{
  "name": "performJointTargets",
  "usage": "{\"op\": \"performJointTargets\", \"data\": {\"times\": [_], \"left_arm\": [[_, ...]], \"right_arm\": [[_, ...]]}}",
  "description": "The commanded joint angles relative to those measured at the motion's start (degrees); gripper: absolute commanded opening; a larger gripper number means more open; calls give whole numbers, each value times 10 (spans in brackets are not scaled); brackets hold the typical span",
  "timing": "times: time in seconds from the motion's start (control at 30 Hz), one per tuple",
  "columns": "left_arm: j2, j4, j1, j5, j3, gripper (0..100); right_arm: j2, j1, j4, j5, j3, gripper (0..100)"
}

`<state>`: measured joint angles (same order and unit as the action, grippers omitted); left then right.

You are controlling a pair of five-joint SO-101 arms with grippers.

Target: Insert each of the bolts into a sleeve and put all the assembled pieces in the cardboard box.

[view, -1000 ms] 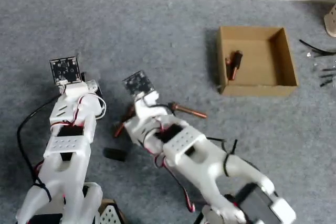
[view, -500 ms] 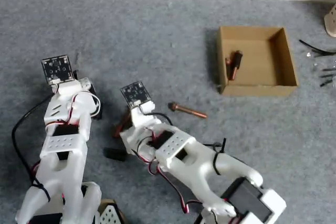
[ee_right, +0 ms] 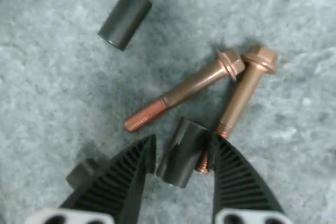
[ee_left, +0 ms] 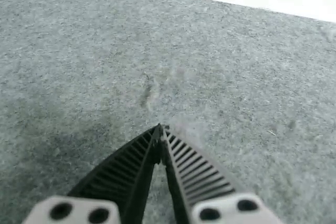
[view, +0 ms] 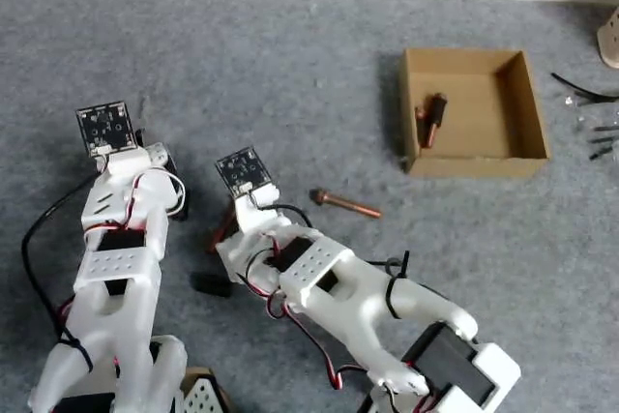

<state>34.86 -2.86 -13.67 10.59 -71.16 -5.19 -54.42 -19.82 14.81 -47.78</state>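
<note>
Straddling claw: the right gripper (ee_right: 184, 139) stands about half open, one finger on each side of a black sleeve (ee_right: 181, 156). It clamps nothing. Whether either finger touches the sleeve cannot be told.
Sleeve: it lies on its side on the grey carpet (ee_right: 294, 9). Its long axis runs roughly along the fingers, leaning slightly toward one of them.
First bolt (ee_right: 239, 95): this copper-coloured bolt has its threaded tip tucked between the sleeve and one finger, just beside both. Its shank slants away from the claw, and its flanged head is at the far end.
Second bolt (ee_right: 184, 90): its head lies just beside the first bolt's head. Its shank splays off at an angle, so the pair forms a V with the threaded ends apart.
Loose sleeve (ee_right: 124, 18): it lies on its side beyond the second bolt, apart from it and tilted.
Lone bolt (view: 345, 204): it lies flat on the carpet between the right arm and the box. Its head points toward the arms and its thread toward the box side.
Cardboard box (view: 474, 167): it sits open-topped, well apart from the claw. Two assembled pieces lie inside near its left wall.
Left gripper (ee_left: 159, 129): its fingers are pressed together at the tips with nothing between them, and it hangs over bare carpet.
Table edge: thin cables (view: 585, 96) lie beyond the box.
</note>
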Motion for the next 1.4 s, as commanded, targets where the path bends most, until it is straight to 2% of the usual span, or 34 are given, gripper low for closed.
{"op": "performJointTargets", "data": {"times": [0.0, 0.13, 0.4, 0.57, 1.0, 1.17, 1.37], "left_arm": [[0, -10, 0, 7, 28, 10], [0, -10, -1, 7, 29, 10], [0, -10, -4, 7, 29, 10], [0, -10, -4, 7, 29, 10], [0, -10, -4, 7, 29, 10], [0, -10, -4, 7, 29, 10], [0, -10, -4, 7, 27, 10]], "right_arm": [[3, -18, -8, 5, 6, 148], [4, -51, -8, 2, 5, 148], [4, -44, -14, 2, 5, 146], [5, -44, -76, 2, 42, 79], [6, 1, -94, 5, 54, 74], [62, 28, -95, 5, 74, 74], [160, 33, -233, 5, 209, 74]]}}
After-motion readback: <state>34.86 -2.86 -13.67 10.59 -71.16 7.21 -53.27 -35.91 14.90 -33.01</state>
